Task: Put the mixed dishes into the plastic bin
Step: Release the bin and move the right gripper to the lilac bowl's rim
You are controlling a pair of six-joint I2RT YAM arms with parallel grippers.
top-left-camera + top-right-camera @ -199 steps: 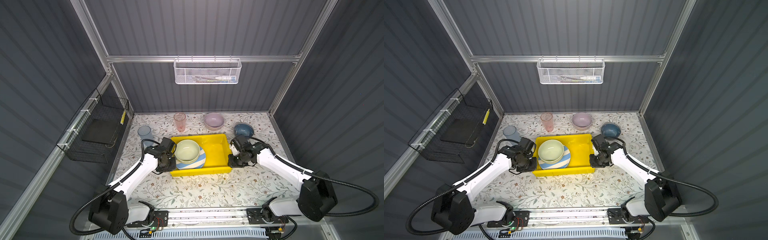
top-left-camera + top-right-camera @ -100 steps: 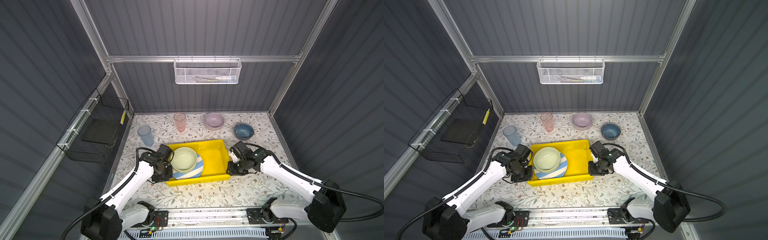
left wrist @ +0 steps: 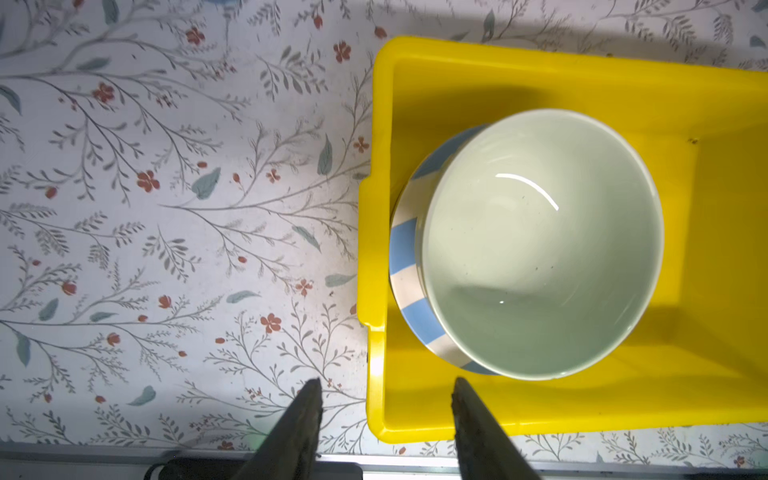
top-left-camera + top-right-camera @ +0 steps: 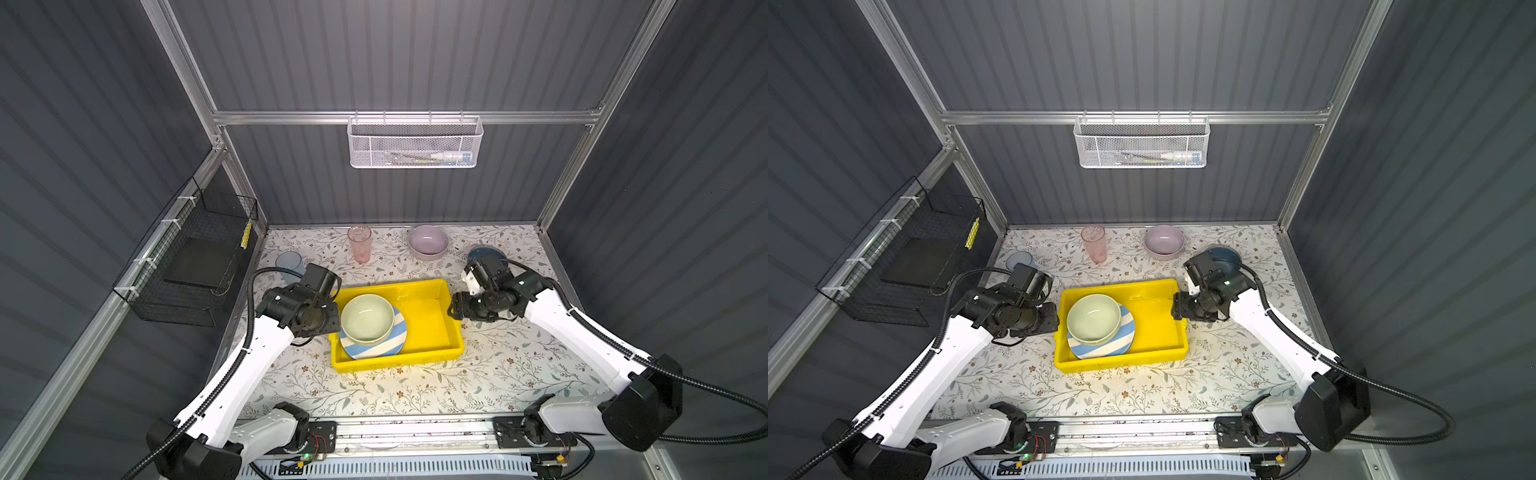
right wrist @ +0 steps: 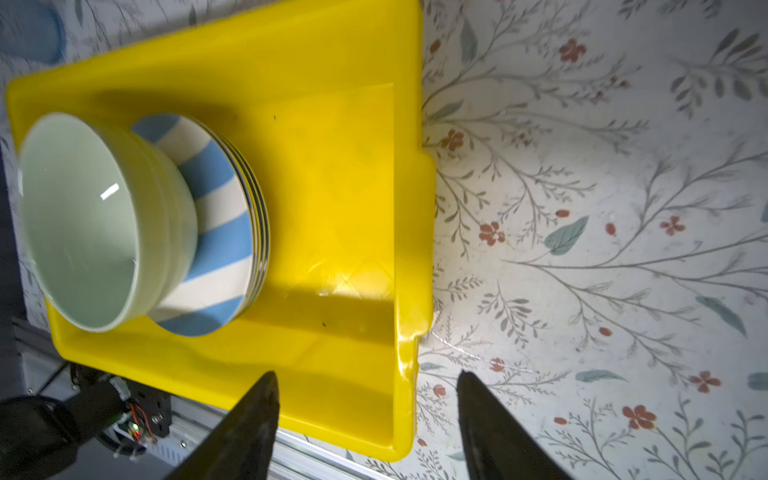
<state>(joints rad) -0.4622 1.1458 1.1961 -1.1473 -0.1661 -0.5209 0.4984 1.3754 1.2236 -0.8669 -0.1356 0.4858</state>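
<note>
Yellow bin (image 4: pixel 428 324) holds bowl (image 4: pixel 367 318) on striped plate (image 4: pixel 395 345); left tool (image 3: pixel 385 380), right tool (image 5: pixel 365 374) spread.

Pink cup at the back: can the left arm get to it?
Probably yes. The pink cup stands alone on the table, well beyond the open left fingers, behind the yellow bin.

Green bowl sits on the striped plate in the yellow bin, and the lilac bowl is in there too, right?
No: the lilac bowl stands outside the yellow bin, on the table nearer the back wall, as both top views show. The rest is right.
</note>
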